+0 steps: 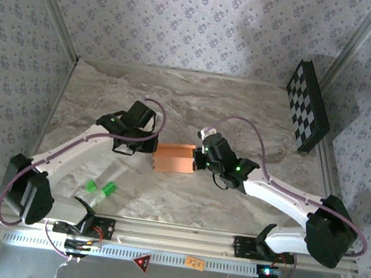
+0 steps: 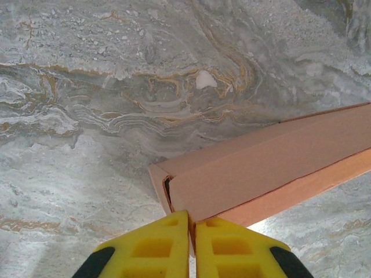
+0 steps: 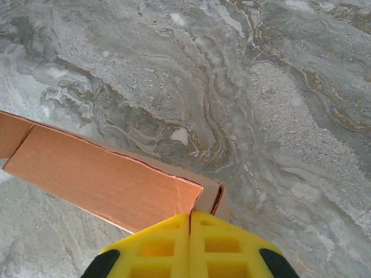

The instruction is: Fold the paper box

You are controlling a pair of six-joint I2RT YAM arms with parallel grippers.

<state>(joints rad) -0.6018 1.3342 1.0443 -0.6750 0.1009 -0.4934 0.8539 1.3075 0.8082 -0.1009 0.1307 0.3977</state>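
Salmon-orange card makes up the one paper box (image 1: 172, 158), which lies about midway across the desk (image 1: 244, 113), somewhat nearer the near edge than the far one, its long axis running left to right between the two arms. Two end effectors meet it, one at each short end. The left end effector (image 1: 149, 149) is at the box's left end; in the left wrist view its two yellow fingers (image 2: 142, 250) are nearly closed, with a thin edge of the card running into the seam between them, but it does not yet pinch the box. The right end effector (image 1: 200, 160) is at the right end; in the right wrist view its yellow fingers (image 3: 223, 246) are closed, with the box's corner caught at their seam. From both wrist views the box shows a flat upper panel, a creased long edge and an open slit at the end. Two small green pieces (image 1: 100, 188) lie side by side toward the near left corner, well apart from the box. One checkerboard panel (image 1: 307, 106) stands tilted at the far right corner. Bare marble stretches from the box to the far edge and across the left and right sides of the desk, while the near edge is crowded by the two arm bases.
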